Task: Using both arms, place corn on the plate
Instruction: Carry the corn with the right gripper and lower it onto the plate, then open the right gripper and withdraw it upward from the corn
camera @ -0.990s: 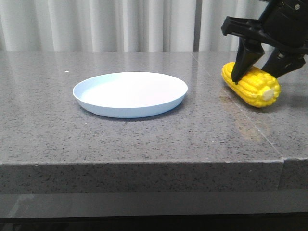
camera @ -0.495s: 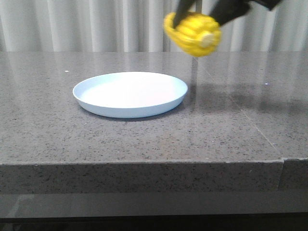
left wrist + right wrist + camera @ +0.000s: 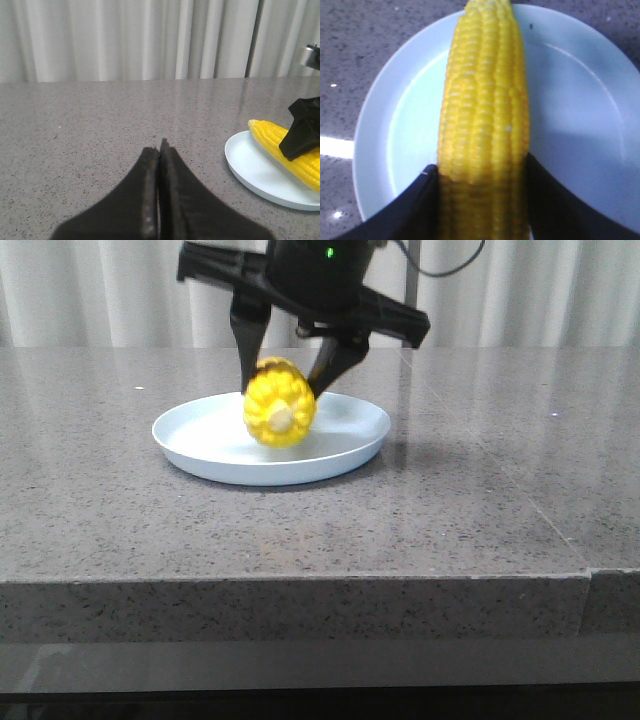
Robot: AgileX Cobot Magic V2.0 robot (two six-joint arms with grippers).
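The yellow corn (image 3: 279,405) is held over the pale blue plate (image 3: 200,445), its pale stub end facing the camera. My right gripper (image 3: 288,375) is shut on the corn from above, one finger on each side. In the right wrist view the corn (image 3: 485,115) lies along the middle of the plate (image 3: 580,110) between the fingers (image 3: 420,200). I cannot tell if the corn touches the plate. My left gripper (image 3: 160,147) is shut and empty, high over the table, apart from the plate (image 3: 260,172) and the corn (image 3: 280,147).
The grey stone table (image 3: 480,490) has a seam running down its right part and a front edge near the camera. White curtains (image 3: 100,290) hang behind the table.
My right gripper has lifted the corn from the table's right side, carried it left through the air and lowered it over the plate.
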